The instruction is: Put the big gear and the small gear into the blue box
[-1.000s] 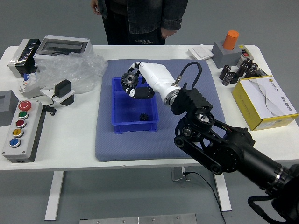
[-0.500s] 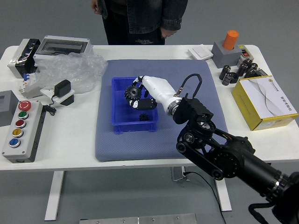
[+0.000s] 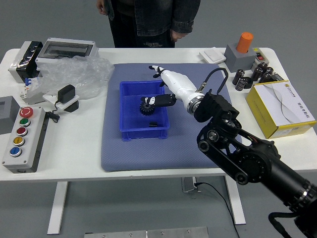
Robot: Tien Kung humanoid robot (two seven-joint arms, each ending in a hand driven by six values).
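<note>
The big black gear lies inside the blue box, around its middle. Just toward the near side from it, a smaller dark piece, which looks like the small gear, shows against the box floor. My right hand reaches over the box's right side from the right, its fingers spread and holding nothing. The tip of its lower finger overlaps the big gear's upper edge in this view; whether they touch I cannot tell. My left arm is out of view.
A blue mat lies under the box. On the left are a button panel, a charger and plastic wrap. A yellow box and dark cylinders are on the right. A person stands at the far side, arms hanging down.
The big gear has gone from my right hand's grasp to the box floor. My right hand has opened and moved right. The box appears shifted very slightly right.
</note>
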